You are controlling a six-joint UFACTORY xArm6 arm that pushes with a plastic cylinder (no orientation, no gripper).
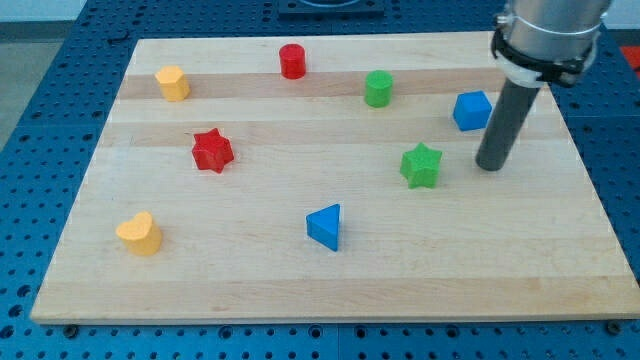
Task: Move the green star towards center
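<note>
blue triangle (325, 226) far lower-left of my tip (490, 166) | green star (421, 165) just left, apart | tip a bare rod, touching no block

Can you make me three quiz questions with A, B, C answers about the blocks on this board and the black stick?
1. Where is my tip compared with the green star?
A. At the view's right of it
B. At the view's left of it
C. On top of it

2. How many red blocks are on the wooden board?
A. One
B. Two
C. Three

3. Is my tip touching the green star?
A. Yes, pressed against it
B. No, bare wood shows between them
C. It is hidden

Answers: 1 A, the rod stands to the star's right. 2 B, a red cylinder and a red star. 3 B, a gap of board separates them.
</note>
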